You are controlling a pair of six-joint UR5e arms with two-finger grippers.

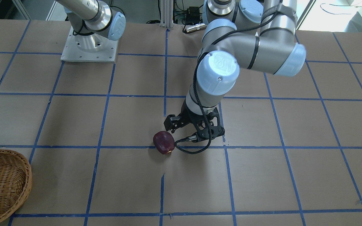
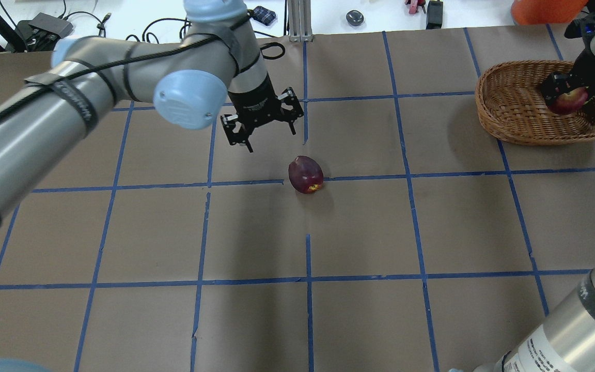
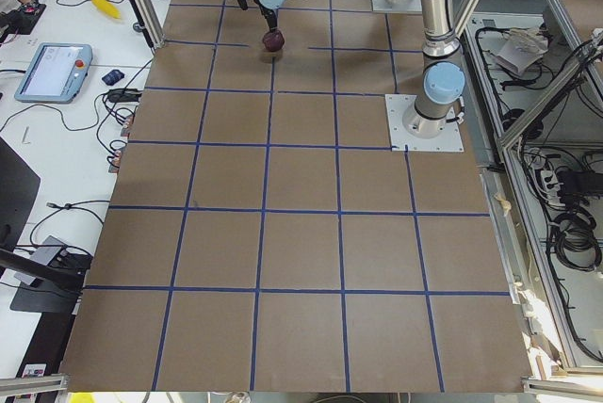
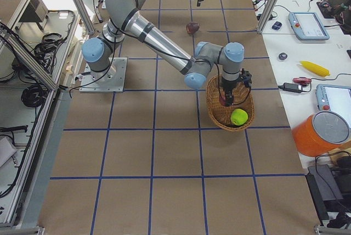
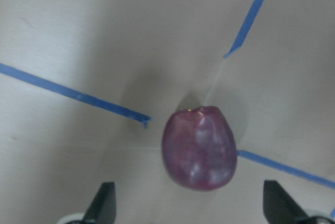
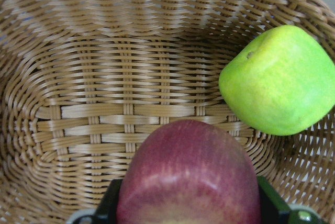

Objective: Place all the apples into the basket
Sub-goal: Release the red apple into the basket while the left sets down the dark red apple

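Note:
The dark maroon apple lies on the brown table on a blue tape line; it also shows in the front view and the left wrist view. My left gripper is open and empty. It hangs well above this apple and off to one side of it. My right gripper is shut on the red apple and holds it inside the wicker basket. The yellow-green apple lies in the basket beside it.
The basket stands at the far right of the table in the overhead view, and at the lower left edge in the front view. The right arm's base plate is bolted to the table. An orange container and tablets sit on the side bench.

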